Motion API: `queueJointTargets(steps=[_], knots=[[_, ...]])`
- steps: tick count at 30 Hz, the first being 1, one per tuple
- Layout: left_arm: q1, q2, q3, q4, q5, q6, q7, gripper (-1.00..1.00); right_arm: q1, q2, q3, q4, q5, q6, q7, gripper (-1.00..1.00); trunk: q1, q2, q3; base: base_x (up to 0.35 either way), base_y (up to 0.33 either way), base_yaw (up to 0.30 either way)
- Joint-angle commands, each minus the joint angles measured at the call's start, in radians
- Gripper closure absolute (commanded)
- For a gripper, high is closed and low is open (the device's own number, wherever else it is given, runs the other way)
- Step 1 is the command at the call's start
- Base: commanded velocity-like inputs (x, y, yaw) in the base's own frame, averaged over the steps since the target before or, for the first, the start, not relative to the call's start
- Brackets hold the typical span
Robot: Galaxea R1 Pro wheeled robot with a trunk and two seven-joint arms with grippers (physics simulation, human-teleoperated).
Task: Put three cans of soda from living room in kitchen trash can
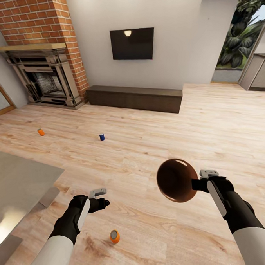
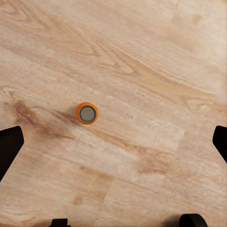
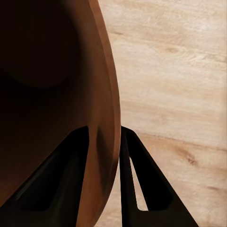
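On the wood floor (image 1: 157, 146), the head view shows the right gripper (image 3: 118, 142) pinching the bin (image 1: 177, 180) rim aloft, which its wrist view confirms, while the left gripper (image 1: 100, 203) hangs spread wide above an upright orange can (image 2: 87, 113), with another orange can (image 1: 40, 132) and a blue can (image 1: 102, 137) farther off.

1. Home living room, simulator render.
2. Red brick fireplace (image 1: 47, 81) with a wooden mantel (image 1: 29, 47) at the far left wall.
3. Dark wall-mounted TV screen (image 1: 132, 44) on a plain white wall.
4. Long low dark brown cabinet (image 1: 135, 98) under the screen.
5. Light wood plank floor (image 1: 179, 122) across the whole room.
6. Opening at far right onto green garden plants (image 1: 242, 35).
7. Grey low table edge (image 1: 22, 186) at the near left.
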Motion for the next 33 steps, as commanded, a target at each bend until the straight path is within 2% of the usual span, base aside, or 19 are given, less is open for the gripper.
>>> queueJointTargets(steps=[1,11,33], knots=[[0.000,0.000,0.000,0.000,0.000,0.000,0.000,-1.00,-0.001,-0.001,0.000,-0.003,-0.011,-0.001,0.003,1.00,0.004,-0.007,-0.005,0.000,0.000,0.000],[0.000,-0.012,0.000,0.000,-0.001,0.000,0.001,-1.00,-0.069,-0.010,-0.008,-0.050,-0.011,0.017,0.008,1.00,0.042,-0.077,-0.052,0.000,0.000,0.000],[0.002,-0.020,-0.001,0.000,-0.001,0.000,0.008,-1.00,-0.073,-0.005,-0.002,-0.057,-0.011,0.005,0.012,1.00,0.127,-0.231,-0.155,0.000,0.000,0.000]])
